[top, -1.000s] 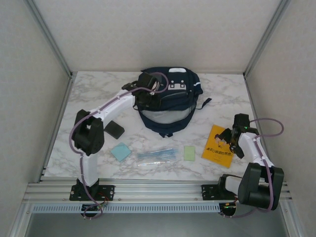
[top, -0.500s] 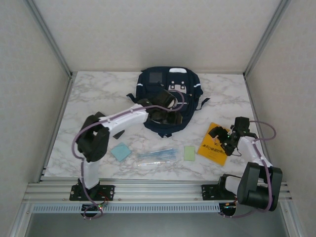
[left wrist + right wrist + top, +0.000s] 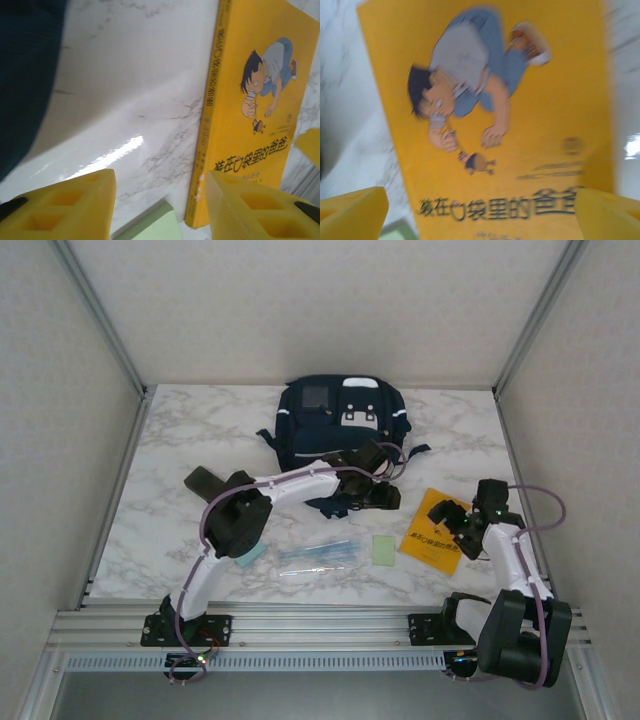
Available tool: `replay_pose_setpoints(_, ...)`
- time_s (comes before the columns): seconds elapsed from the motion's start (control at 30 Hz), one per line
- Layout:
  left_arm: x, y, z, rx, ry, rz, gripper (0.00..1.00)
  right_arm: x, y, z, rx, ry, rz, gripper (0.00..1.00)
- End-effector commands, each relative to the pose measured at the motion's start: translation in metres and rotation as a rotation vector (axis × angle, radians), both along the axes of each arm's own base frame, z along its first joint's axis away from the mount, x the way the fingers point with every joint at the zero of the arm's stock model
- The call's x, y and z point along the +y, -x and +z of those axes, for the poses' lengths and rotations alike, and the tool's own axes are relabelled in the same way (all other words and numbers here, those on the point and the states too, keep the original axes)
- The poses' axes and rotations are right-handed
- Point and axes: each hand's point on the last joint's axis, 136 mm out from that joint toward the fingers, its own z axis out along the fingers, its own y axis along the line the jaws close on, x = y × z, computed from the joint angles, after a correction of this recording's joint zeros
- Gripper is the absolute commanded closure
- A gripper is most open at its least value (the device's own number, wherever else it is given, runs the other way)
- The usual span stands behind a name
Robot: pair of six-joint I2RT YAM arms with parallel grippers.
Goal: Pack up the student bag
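Over yellow book point(image 3: 555, 100): right pincer point(image 3: 480, 215) spread wide, empty; left pincer point(image 3: 160, 200) parted, empty, beside student bag point(image 3: 340, 415).

Marble table point(image 3: 180, 440) with student bag point(image 3: 330, 420), yellow book point(image 3: 432, 536), green pad point(image 3: 384, 548), pen packet point(image 3: 315, 554)

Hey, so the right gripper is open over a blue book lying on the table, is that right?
Not quite: the book is yellow, not blue. The right wrist view shows its yellow cover with a cartoon boy on it. The rest holds: the right gripper is open over it, and it lies on the table.
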Motion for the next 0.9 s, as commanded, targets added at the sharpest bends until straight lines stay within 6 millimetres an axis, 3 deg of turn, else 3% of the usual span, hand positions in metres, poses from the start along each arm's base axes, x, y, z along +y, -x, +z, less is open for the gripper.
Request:
replay_pose_setpoints(0.0, -0.015, 0.009, 0.007, 0.027, 0.033, -0.024, 0.51, -0.04, 0.013, 0.006, 0.072, 0.212, -0.102, 0.01)
replay_pose_setpoints(0.23, -0.031, 0.011, 0.003, 0.033, 0.045, -0.042, 0.51, -0.028, 0.006, -0.013, 0.136, 0.132, -0.05, 0.01)
replay_pose_setpoints(0.43, -0.034, 0.009, -0.015, 0.06, -0.005, -0.037, 0.51, 0.004, 0.003, -0.035, 0.145, -0.054, -0.009, 0.04)
replay_pose_setpoints(0.6, -0.035, 0.01, -0.03, 0.083, -0.026, -0.04, 0.51, 0.043, -0.015, -0.016, -0.004, -0.277, 0.066, 0.08)
replay_pose_setpoints(0.87, -0.037, 0.012, -0.05, 0.12, -0.055, -0.055, 0.53, 0.054, -0.02, 0.018, -0.114, -0.323, 0.1, 0.19)
